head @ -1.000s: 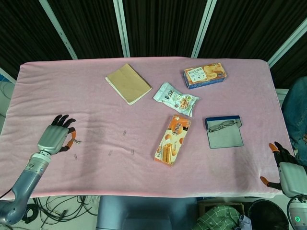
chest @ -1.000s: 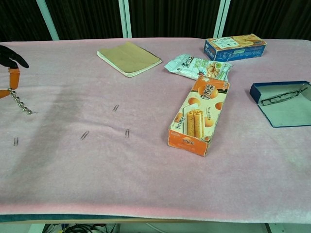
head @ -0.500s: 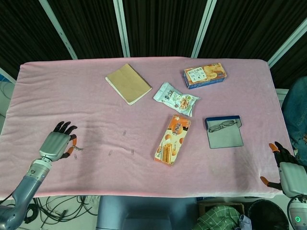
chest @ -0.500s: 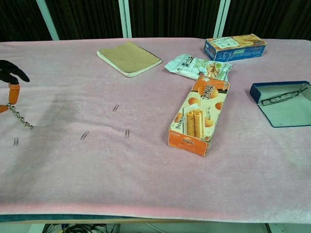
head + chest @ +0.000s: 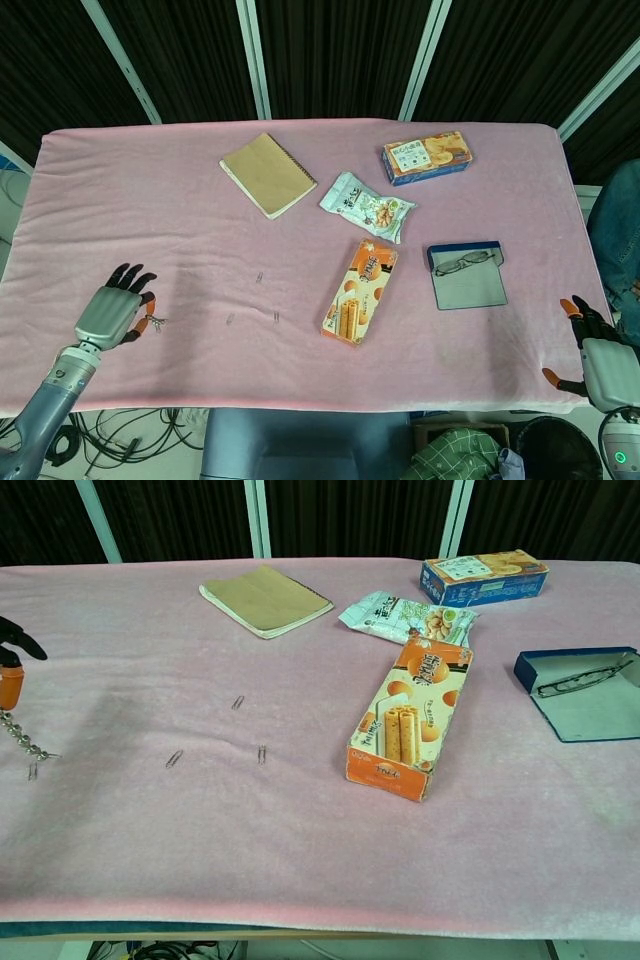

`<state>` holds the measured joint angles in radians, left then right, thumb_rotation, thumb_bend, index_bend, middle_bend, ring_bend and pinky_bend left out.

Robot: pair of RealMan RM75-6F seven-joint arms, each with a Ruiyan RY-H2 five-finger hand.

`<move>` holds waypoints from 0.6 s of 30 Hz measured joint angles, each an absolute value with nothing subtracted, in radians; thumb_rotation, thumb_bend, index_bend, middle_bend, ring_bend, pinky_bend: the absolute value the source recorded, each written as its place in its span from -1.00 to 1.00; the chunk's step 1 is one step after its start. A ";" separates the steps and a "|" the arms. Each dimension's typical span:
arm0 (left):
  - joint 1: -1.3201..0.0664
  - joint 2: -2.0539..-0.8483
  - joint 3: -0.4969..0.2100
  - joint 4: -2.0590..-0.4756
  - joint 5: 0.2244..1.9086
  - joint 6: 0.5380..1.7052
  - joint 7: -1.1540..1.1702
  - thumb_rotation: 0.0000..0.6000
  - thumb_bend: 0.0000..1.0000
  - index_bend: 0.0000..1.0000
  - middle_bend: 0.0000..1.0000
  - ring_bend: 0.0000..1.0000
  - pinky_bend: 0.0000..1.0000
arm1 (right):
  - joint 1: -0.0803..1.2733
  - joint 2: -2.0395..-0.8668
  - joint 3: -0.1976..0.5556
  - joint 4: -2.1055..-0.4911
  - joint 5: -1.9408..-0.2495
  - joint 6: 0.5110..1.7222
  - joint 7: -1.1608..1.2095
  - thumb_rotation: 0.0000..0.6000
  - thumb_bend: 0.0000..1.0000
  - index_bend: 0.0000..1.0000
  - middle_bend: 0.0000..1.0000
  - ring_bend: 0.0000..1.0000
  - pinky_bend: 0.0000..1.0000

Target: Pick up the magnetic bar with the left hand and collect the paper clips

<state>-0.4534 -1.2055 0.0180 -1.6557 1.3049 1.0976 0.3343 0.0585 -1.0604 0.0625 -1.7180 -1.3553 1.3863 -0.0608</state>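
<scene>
My left hand (image 5: pixel 108 317) sits low at the near-left of the counter (image 5: pixel 180 180), fingers pinching the bar (image 5: pixel 22 738), a string of small metal beads. In the chest view the bar hangs down and to the right from the orange fingertips (image 5: pixel 11 687); its lower end lies just above one clip (image 5: pixel 33 771), and I cannot tell whether the two touch. Three more clips lie apart on the pink cloth: one (image 5: pixel 174 759) to the right of the bar, one (image 5: pixel 262 754) further right, one (image 5: pixel 238 702) behind them. My right hand (image 5: pixel 592 352) rests off the near-right edge, fingers spread, holding nothing. Also on the counter: a notebook (image 5: pixel 268 174), a snack bag (image 5: pixel 366 206), a blue biscuit box (image 5: pixel 427 157), an orange wafer box (image 5: pixel 360 291) and an open case (image 5: pixel 467 275) with glasses (image 5: pixel 466 262) inside.
</scene>
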 measured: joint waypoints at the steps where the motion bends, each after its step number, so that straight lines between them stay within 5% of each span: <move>1: -0.449 -1.204 0.021 -1.655 1.308 1.103 0.337 1.00 -0.13 0.11 -0.70 -1.00 -1.00 | 0.059 -1.060 0.063 -1.718 -1.355 1.386 -0.061 1.00 -0.84 -1.00 -1.00 -0.85 -0.65; 18: -0.415 -1.196 0.036 -1.635 1.312 1.111 0.315 1.00 -0.13 0.11 -0.70 -1.00 -1.00 | 0.058 -1.061 0.063 -1.719 -1.354 1.387 -0.062 1.00 -0.84 -1.00 -1.00 -0.85 -0.65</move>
